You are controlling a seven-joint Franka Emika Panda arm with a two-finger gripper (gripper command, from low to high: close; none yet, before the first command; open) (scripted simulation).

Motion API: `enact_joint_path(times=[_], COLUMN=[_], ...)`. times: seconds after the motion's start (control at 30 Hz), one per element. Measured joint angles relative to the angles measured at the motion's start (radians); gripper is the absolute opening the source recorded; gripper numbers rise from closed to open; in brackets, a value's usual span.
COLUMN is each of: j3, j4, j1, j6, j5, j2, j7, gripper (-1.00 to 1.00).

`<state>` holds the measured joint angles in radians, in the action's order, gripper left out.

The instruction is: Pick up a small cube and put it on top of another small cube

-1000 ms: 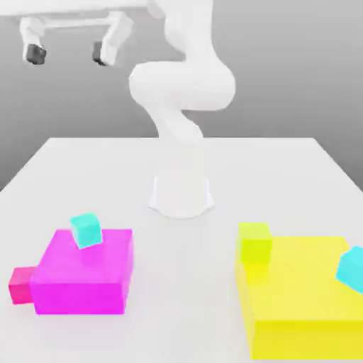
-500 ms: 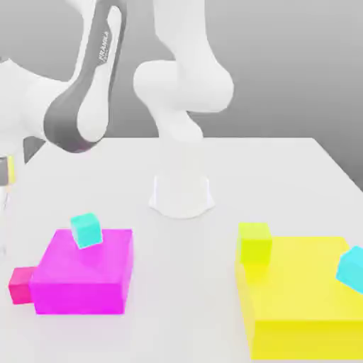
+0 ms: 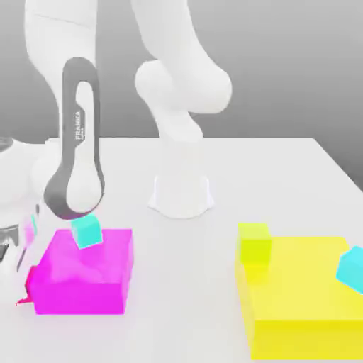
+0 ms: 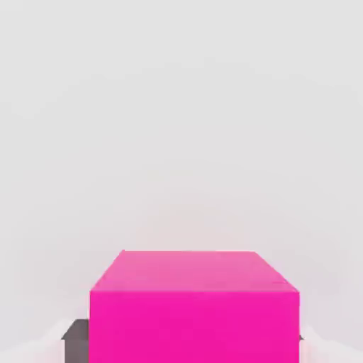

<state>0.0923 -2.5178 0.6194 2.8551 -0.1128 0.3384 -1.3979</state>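
Note:
The small cube [image 4: 191, 305] is hot pink and sits on the white table, pressed between my gripper's [image 4: 186, 342] dark finger pads [image 4: 74, 339]. In the exterior view my gripper [image 3: 21, 283] has come down at the left edge, right beside the large magenta block [image 3: 85, 273], and the hand covers most of the small cube there. The gripper is shut on this cube. The cube rests on the table surface.
A cyan cube [image 3: 86, 232] lies tilted on the magenta block. At the exterior view's right a large yellow block [image 3: 305, 305] carries a yellow-green cube [image 3: 254, 242] and another cyan cube [image 3: 351, 268]. The arm's base [image 3: 181, 193] stands mid-table.
The arm swung from high up down to the exterior view's left. The hand now sits over the small pink cube, and the fingers have gone from open to shut on it.

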Motion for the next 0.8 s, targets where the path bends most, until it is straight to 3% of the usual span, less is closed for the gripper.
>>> enact_joint_path(times=[0.13,0.4,0.8], j3=[0.016,-0.12,-0.378], j4=[-0.015,-0.057,-0.156], j1=[-0.026,-0.281,-0.586], j6=[-0.109,-0.306,-0.543], j5=[0.068,0.173,0.082], j2=[-0.139,-0.412,-0.758], j7=[-0.03,-0.137,-0.191], gripper=[-1.0,-1.0,-1.0])
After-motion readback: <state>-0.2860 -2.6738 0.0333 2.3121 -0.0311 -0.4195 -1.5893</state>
